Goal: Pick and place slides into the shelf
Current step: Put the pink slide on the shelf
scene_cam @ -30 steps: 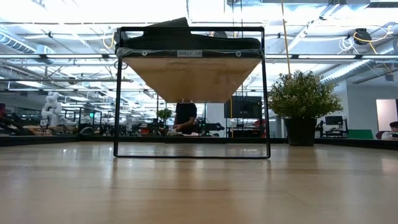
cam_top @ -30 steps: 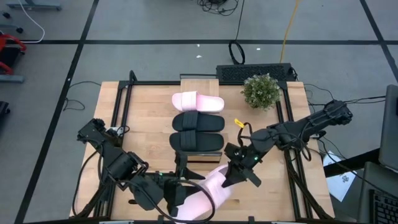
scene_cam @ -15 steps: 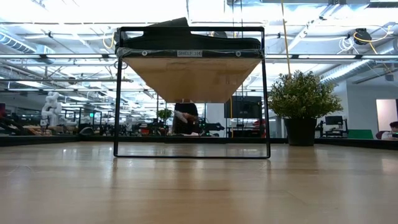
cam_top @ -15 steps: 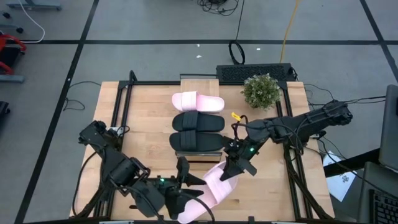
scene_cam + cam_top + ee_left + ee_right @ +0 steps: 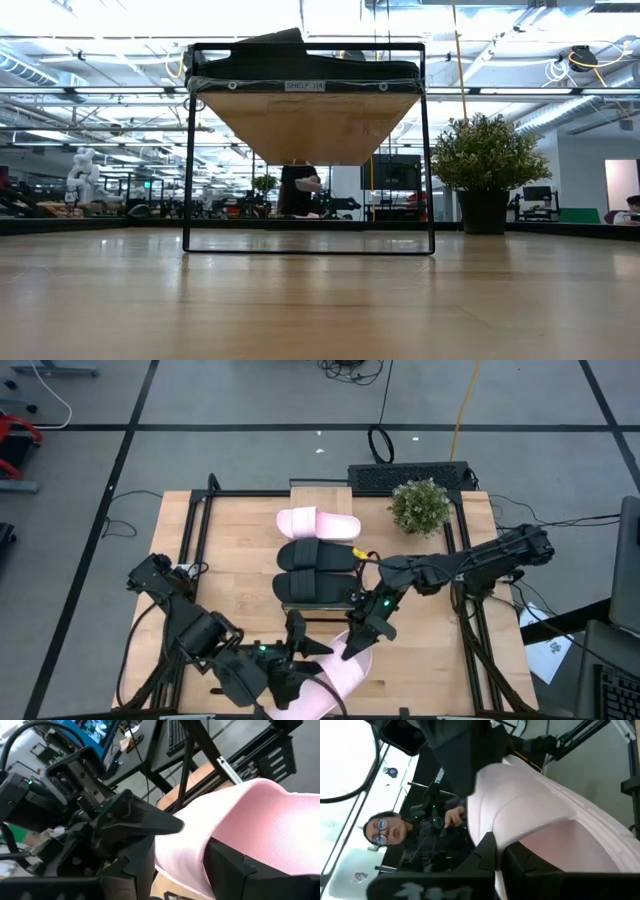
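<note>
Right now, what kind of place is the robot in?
Probably a big robot lab or workshop: an open hall with ceiling lights, desks and screens behind the table, cables on a grey floor.

Three slides (image 5: pixel 318 555) lie on the shelf (image 5: pixel 320 491); fourth pink slide (image 5: pixel 335 678) tilted nearby.

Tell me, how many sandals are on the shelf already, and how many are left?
Three are done: one pink slide and two black slides lie in a row on the shelf. The last pink slide is in hand near the table's front edge, off the shelf, held by both arms: the left tool grips it, and the shut right tool pinches it too. Only that one remains.
</note>
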